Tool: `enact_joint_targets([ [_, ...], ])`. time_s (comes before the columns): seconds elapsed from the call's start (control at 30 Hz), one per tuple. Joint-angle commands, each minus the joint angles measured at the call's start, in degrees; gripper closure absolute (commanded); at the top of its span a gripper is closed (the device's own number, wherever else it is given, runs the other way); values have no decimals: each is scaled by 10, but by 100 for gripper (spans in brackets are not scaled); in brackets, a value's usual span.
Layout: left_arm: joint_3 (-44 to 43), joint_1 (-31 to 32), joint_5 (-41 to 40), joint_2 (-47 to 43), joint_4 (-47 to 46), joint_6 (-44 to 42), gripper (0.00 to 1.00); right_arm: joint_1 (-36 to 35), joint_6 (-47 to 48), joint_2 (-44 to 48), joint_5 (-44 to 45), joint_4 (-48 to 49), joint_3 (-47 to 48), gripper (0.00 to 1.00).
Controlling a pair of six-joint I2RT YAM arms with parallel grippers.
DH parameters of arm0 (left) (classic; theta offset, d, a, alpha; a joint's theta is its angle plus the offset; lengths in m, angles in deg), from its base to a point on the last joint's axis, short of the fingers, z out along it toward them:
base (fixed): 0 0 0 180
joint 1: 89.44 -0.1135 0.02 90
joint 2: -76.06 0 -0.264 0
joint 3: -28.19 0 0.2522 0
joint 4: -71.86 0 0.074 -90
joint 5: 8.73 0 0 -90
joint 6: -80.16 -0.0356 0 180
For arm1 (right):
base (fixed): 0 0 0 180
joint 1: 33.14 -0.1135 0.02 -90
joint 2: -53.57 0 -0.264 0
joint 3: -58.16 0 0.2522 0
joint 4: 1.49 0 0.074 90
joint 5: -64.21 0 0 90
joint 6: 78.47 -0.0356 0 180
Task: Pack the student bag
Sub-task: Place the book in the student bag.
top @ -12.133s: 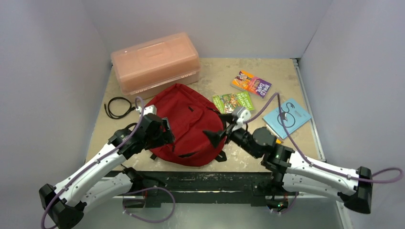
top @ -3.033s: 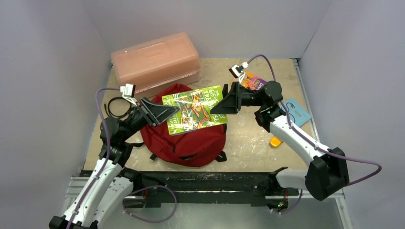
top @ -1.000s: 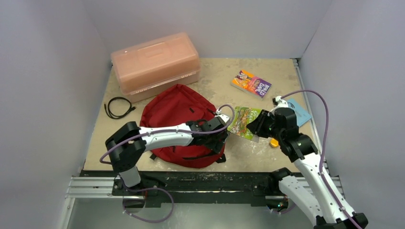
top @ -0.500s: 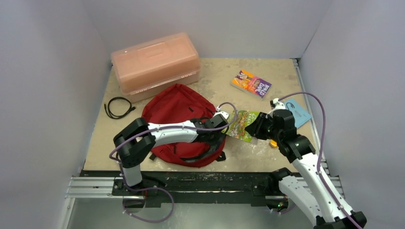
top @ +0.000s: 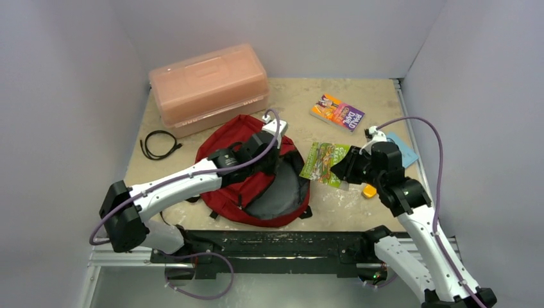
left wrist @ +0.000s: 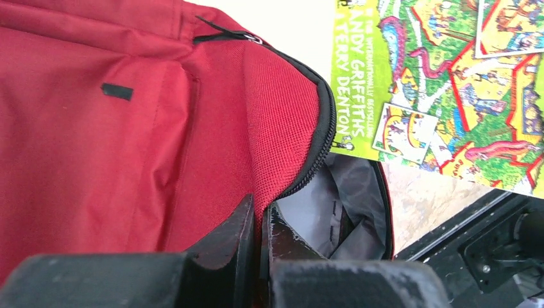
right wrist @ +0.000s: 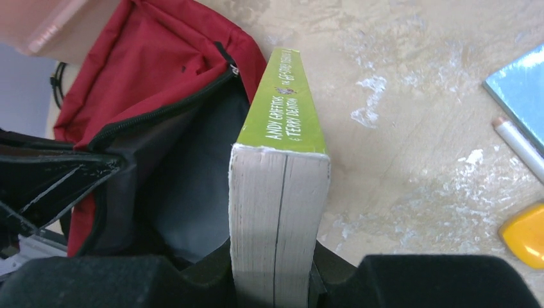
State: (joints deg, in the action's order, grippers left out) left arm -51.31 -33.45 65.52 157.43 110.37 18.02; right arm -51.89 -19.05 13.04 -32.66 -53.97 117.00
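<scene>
Centrally, the left gripper (left wrist: 260,212) has its jaws pinched together on the zipped rim of the student bag (left wrist: 96,128), holding the bag's mouth agape. The right gripper (right wrist: 276,266) clamps a green book (right wrist: 282,109) by its page edge, just beside that mouth. Beneath both grippers is a scuffed beige table (top: 301,102), with pale walls around.

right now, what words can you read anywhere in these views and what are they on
"ANDY GRIFFITHS & TERRY DENTON": spine of the green book, and on its cover.
"ROALD DAHL": orange and purple book, barely legible.
Green book's spine title: too blurred.
Blue booklet: markings too small.
Student bag: no text seen.
</scene>
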Motion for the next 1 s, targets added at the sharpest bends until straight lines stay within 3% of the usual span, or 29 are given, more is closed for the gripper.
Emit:
enact_joint_targets([
  [0.0, 11, -35, 40, -62, -32, 17, 100, -2, 23, -3, -13, 25, 72, 100],
  [0.2, 19, -49, -37, -137, -56, -14, 100, -1, 29, -23, -87, 8, 137, 100],
  [0.4, 6, -54, -82, -157, -97, -52, 100, -1, 0, -52, -264, 32, 124, 100],
  [0.67, -31, -54, -87, -123, -76, -76, 100, -1, 37, -12, -213, -15, 162, 100],
  [0.87, -53, -57, -78, -100, -64, -88, 100, -1, 40, -21, -371, 0, 140, 100],
  [0.97, -62, -57, -58, -98, -62, -90, 100, -3, 30, -29, -377, 7, 109, 100],
])
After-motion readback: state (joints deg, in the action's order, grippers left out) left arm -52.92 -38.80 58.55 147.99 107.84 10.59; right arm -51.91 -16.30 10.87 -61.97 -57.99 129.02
